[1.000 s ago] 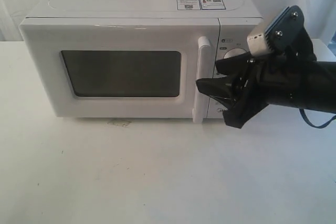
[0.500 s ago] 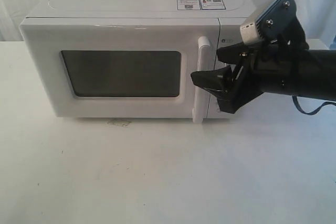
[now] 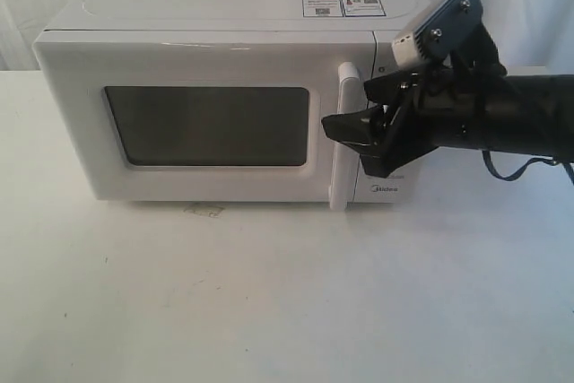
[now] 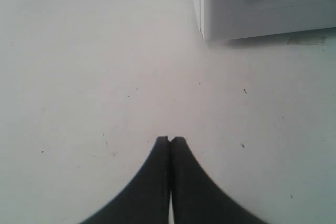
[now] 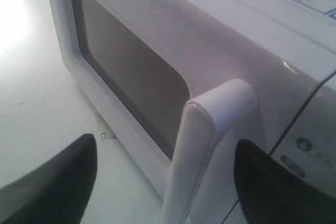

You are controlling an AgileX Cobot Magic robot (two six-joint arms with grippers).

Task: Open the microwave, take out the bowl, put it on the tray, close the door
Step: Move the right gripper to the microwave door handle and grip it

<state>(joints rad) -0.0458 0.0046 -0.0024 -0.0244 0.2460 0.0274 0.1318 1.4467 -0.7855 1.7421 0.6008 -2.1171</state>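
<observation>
The white microwave (image 3: 224, 15) stands at the back of the table with its door (image 3: 206, 65) closed. My right gripper (image 3: 352, 112) is open and reaches in from the right, its jaws on either side of the tall white handle (image 3: 342, 172). The right wrist view shows the handle (image 5: 210, 140) standing between the two dark fingers of that right gripper (image 5: 165, 148), with gaps on both sides. My left gripper (image 4: 170, 139) is shut and empty over bare table, short of the microwave's lower corner (image 4: 220, 3). The bowl is hidden and the tray is out of view.
My right arm covers most of the knob panel; only the logo (image 3: 384, 190) shows below it. A dark cable (image 3: 516, 172) loops under that arm. A small stain (image 3: 204, 211) marks the table in front of the microwave.
My right gripper has moved left and a little upward onto the handle, and its jaws have spread wider. The door has not moved.
</observation>
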